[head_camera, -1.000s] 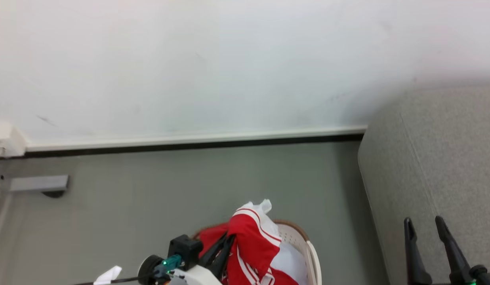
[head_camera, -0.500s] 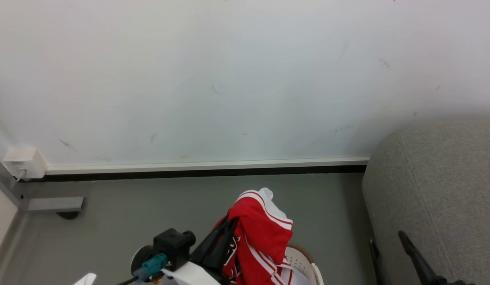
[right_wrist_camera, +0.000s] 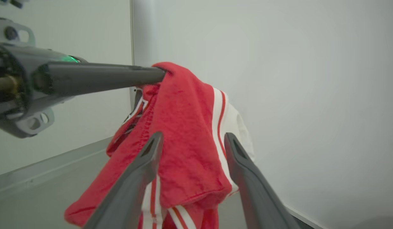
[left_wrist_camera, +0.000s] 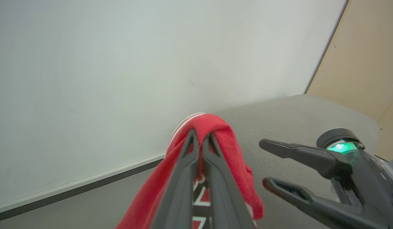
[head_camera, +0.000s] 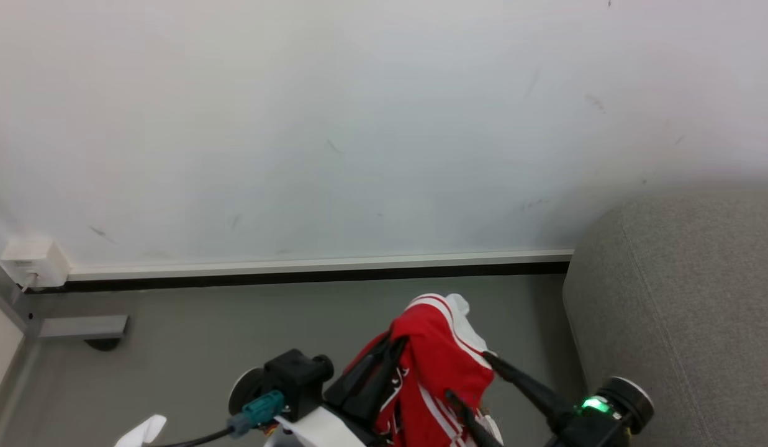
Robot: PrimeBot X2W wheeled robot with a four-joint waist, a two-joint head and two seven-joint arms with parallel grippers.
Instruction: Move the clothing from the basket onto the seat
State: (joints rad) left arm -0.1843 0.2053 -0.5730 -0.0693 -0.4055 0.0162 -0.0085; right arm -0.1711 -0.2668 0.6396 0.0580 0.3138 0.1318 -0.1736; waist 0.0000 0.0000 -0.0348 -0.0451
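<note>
Starting at the far left of the head view, one small white box (head_camera: pixel 33 261) is seen low on the smooth pale wall (head_camera: pixel 359 124). One flat grey bar (head_camera: pixel 82 326) is set just below it, against the matte grey floor (head_camera: pixel 234 329).

Further right, the left gripper (head_camera: pixel 393 343) is seen with its two long dark fingers pressed together on a fold of the clothing (head_camera: pixel 436 354). One red jersey of matte fabric can be made out, edged in white stripe trim, with a white panel on its far side. It is held up in the air above the floor, draped in soft creases. It is near the seat's left edge but apart from it.

The right gripper (head_camera: pixel 469 375) is placed just beside the cloth, its two tapered fingers spread wide. In the right wrist view they are seen on either side of the hanging fabric; whether it is touched cannot be told. One green light is lit at the wrist.

At the right, the seat (head_camera: pixel 688 298) is shown in grey woven upholstery, with one rounded corner and one stitched seam.
</note>
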